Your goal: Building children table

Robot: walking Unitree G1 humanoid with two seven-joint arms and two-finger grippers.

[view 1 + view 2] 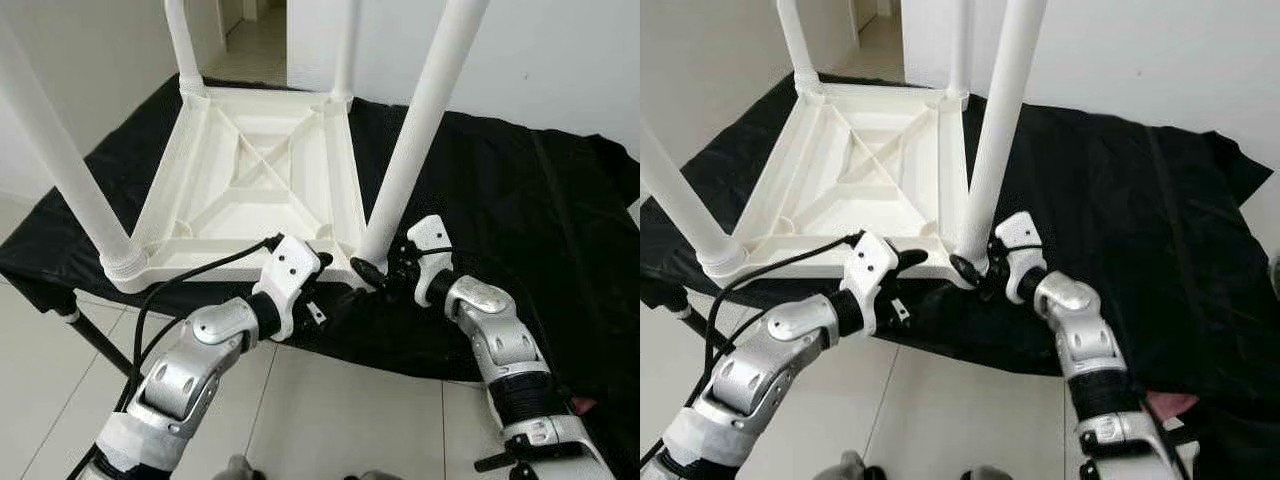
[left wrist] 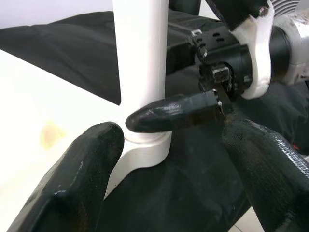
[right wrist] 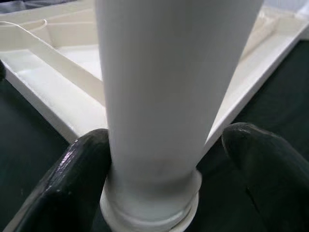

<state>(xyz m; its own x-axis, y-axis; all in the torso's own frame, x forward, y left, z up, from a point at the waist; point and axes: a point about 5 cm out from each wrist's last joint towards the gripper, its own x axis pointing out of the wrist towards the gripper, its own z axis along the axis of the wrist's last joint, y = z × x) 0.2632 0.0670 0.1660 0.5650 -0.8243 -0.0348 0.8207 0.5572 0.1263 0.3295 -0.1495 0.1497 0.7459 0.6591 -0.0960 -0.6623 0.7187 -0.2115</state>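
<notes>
A white children's table lies upside down on a black cloth, with its legs pointing up. My right gripper is open at the base of the near-right leg. In the right wrist view one of its fingers touches the leg, while the other stands a little off it. My left gripper is open at the tabletop's front edge, just left of that corner. In the left wrist view the leg's socket and a right finger lie ahead of its fingers.
The black cloth covers a low stand whose dark leg shows at the front left. Pale tiled floor lies in front. White walls and a doorway are behind. A black cable runs along my left arm.
</notes>
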